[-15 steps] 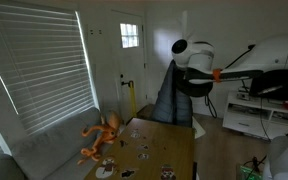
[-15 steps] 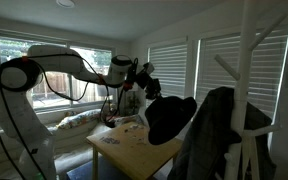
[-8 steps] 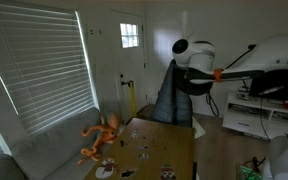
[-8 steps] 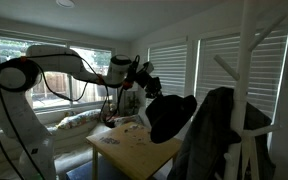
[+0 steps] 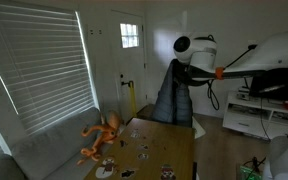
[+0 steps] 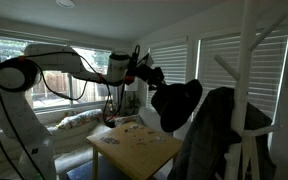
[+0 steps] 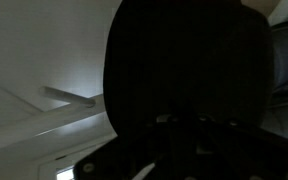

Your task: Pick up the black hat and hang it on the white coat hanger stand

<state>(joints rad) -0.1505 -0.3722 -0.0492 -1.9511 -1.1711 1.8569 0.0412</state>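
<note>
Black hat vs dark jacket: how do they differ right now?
The black hat hangs from the gripper, in the air; the dark jacket hangs on the white coat hanger stand. The black hat is smaller and rounded; the dark jacket is long and draped. Both are dark, soft fabric.

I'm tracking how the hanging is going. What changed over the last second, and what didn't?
The gripper, shut on the black hat, has raised it. Nothing was let go, and the hat is not yet on a peg. The dark jacket, the table and the orange toy stayed put.
</note>
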